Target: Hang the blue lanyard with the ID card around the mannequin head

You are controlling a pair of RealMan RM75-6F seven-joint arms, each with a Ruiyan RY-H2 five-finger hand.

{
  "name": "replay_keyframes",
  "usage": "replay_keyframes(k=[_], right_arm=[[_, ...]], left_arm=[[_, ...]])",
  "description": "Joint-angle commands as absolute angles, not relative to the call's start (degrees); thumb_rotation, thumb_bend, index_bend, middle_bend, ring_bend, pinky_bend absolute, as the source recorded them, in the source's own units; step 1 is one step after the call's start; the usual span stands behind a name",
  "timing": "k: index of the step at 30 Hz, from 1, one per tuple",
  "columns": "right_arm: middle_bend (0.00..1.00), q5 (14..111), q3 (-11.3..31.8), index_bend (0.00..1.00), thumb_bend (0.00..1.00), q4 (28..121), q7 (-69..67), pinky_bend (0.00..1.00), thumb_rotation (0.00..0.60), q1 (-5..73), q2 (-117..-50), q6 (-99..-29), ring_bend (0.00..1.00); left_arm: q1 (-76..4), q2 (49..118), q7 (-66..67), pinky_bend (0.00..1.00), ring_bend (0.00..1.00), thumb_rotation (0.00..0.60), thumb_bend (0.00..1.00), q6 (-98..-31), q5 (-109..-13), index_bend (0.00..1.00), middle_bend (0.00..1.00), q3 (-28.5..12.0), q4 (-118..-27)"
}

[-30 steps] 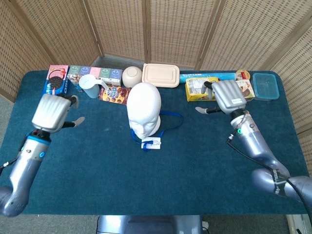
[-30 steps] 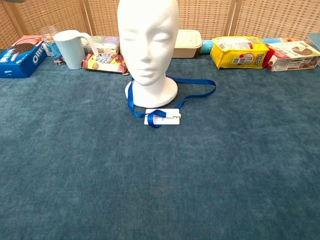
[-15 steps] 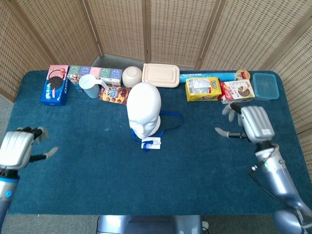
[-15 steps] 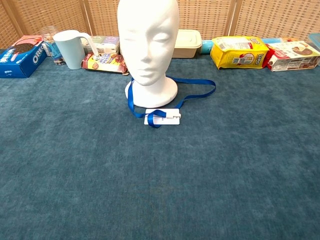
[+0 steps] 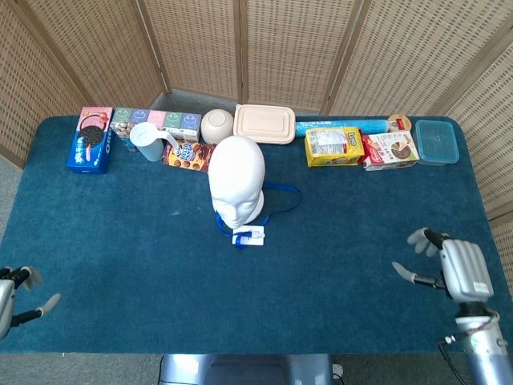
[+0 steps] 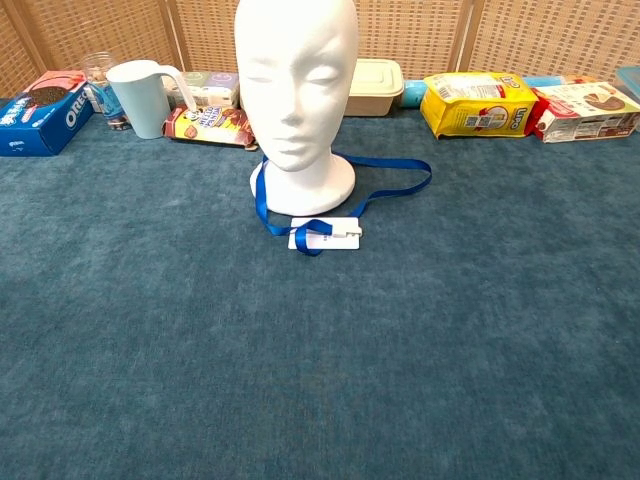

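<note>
Both arms have pulled back over the last second, from positions flanking the mannequin head (image 5: 237, 180) to the near corners of the surface (image 5: 337, 265). The left hand (image 5: 6, 301) now shows only partly at the near left corner, and the right hand (image 5: 458, 269) sits at the near right corner; each has its fingers spread apart and holds nothing. In the chest view neither hand appears at all. The blue lanyard (image 6: 392, 182) has not moved across the pictures: its loop lies on the surface around the base of the mannequin head, trailing out toward the right edge and curling back to the front, where the ID card (image 6: 325, 233) lies flat just in front of the base. The mannequin head stands upright toward the middle of the far half, with a row of boxes and containers along the far edge behind it. With the loop already encircling the neck base and both hands empty and well apart from it, the task looks finished and the arms appear to be retreating to rest.
</note>
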State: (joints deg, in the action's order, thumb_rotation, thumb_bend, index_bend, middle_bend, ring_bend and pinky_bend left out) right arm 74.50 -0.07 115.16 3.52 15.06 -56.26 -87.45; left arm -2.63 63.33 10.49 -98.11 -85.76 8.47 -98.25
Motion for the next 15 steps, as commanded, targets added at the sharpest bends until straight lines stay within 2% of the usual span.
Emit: replay_keyframes(k=[1,7,15], right_arm=[[0.53,77.49,-2.25,0.45,0.14,113.54,4.71,0.66,0.382,11.20,-58.45,-90.82,0.55],[0.53,80.80,-3.49,0.46,0.14,111.72,6.05,0.66,0.384,6.41,-59.83,-95.47,0.55],[0.53,83.34,-3.16,0.47,0.14,110.61,5.47,0.66,0.386,4.28,-60.04,-95.93,0.55]], left_arm=[[-0.04,64.52,9.07,0.49,0.49,0.398,0.18,-99.84,-86.80,0.52,0.59,9.33,-97.11],[3.11,64.60,8.18,0.49,0.49,0.399,0.18,-101.73,-88.59,0.52,0.59,9.89,-96.62],[4.70,63.57,7.45,0.48,0.49,0.398,0.18,-102.38,-90.07,0.52,0.58,8.95,-97.75]])
